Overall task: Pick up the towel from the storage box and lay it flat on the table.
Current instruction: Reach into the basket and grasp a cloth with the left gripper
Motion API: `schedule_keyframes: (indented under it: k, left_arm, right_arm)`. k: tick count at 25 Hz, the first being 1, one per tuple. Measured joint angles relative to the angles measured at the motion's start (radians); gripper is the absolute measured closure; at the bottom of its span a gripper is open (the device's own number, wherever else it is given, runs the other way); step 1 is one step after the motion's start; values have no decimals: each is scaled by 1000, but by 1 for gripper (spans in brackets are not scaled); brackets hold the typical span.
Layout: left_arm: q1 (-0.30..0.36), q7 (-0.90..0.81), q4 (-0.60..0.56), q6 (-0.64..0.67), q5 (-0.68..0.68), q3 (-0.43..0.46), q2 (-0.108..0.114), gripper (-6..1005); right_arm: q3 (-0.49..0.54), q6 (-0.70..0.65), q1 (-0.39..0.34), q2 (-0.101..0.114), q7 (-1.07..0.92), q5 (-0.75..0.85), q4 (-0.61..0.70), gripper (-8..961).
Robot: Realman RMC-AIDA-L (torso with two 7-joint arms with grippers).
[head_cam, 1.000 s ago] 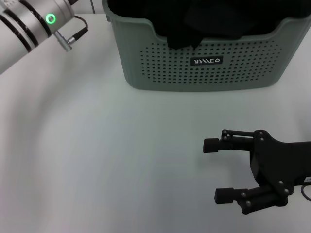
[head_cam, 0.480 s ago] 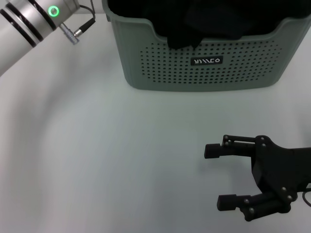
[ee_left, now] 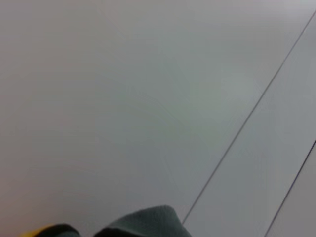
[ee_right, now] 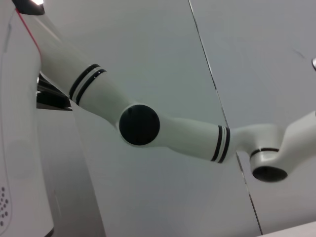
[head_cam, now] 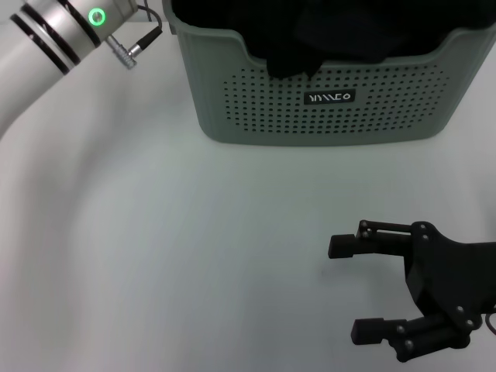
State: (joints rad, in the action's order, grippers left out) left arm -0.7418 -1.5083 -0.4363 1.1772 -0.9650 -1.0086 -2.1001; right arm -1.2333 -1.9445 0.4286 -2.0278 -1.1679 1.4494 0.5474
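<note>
The sage-green storage box [head_cam: 256,108] stands at the far middle of the white table [head_cam: 155,240]. The towel [head_cam: 325,35] lies bunched inside it as a dark heap, one fold hanging over the dipped front rim. In the left wrist view a grey-green tip of the towel [ee_left: 145,224] with a sliver of yellow beside it pokes up against a pale wall. My left arm [head_cam: 54,35] reaches in at the far left, beside the box's left corner; its gripper is out of frame. My right gripper [head_cam: 353,288] hovers open over the near right of the table, holding nothing.
A cable plug [head_cam: 128,50] sticks out of the left wrist close to the box's left rim. The right wrist view shows only my body and left arm [ee_right: 163,133] against a grey panelled wall.
My left arm has moved up and toward the box's left rim. The right gripper has drifted a little toward the near right edge, still open.
</note>
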Motion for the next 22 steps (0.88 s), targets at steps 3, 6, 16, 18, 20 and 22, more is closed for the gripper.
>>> schedule_keyframes:
  k: [3, 6, 16, 18, 20, 22]
  left_arm:
    - [0, 61, 56, 38, 70, -3, -1, 407]
    - [-2, 81, 90, 59, 115, -3, -2, 567]
    - [-26, 89, 103, 39, 146, -46, -3, 943]
    - [-30, 95, 104, 29, 151, -50, -3, 980]
    - [-28, 113, 104, 28, 166, -51, -3, 973]
    - [-15, 117, 103, 30, 189, -50, -3, 966]
  right_arm:
    - [0, -5, 1, 0, 10, -1, -6, 98]
    - [0, -6, 1, 0, 11, -1, -6, 98]
    - [2, -18, -1, 2, 11, -1, -15, 98]
    - [6, -19, -1, 2, 11, -1, -15, 98]
    - [8, -19, 0, 4, 11, -1, -14, 98]
    - [10, -19, 0, 5, 12, -1, -12, 98]
